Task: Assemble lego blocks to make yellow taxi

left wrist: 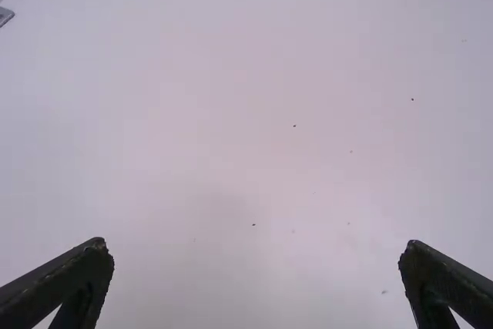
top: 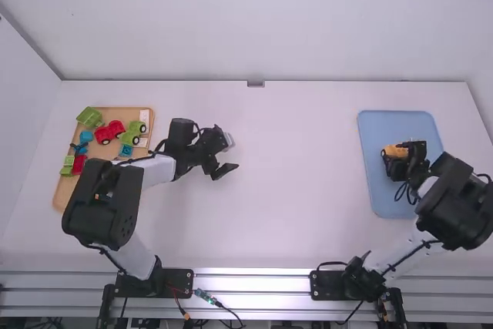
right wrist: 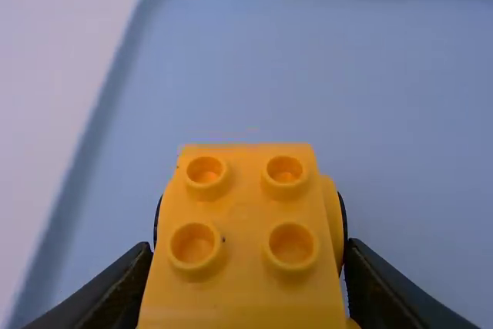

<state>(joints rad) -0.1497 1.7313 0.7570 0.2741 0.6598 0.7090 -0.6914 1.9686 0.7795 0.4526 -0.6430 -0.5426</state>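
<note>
"How's the left gripper (top: 230, 154)?"
"Fingers (left wrist: 81, 275) spread wide, the left arm (top: 102, 202) bent behind, to its left"
"And the right gripper (top: 397, 156)?"
"Clamped, fingers (right wrist: 377, 283) a little apart, the right arm (top: 456, 204) bent to its right"

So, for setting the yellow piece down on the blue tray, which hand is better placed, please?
Right, I think: the right hand holds the yellow piece over the blue tray, while the left hand is open, empty and far from it.
</note>
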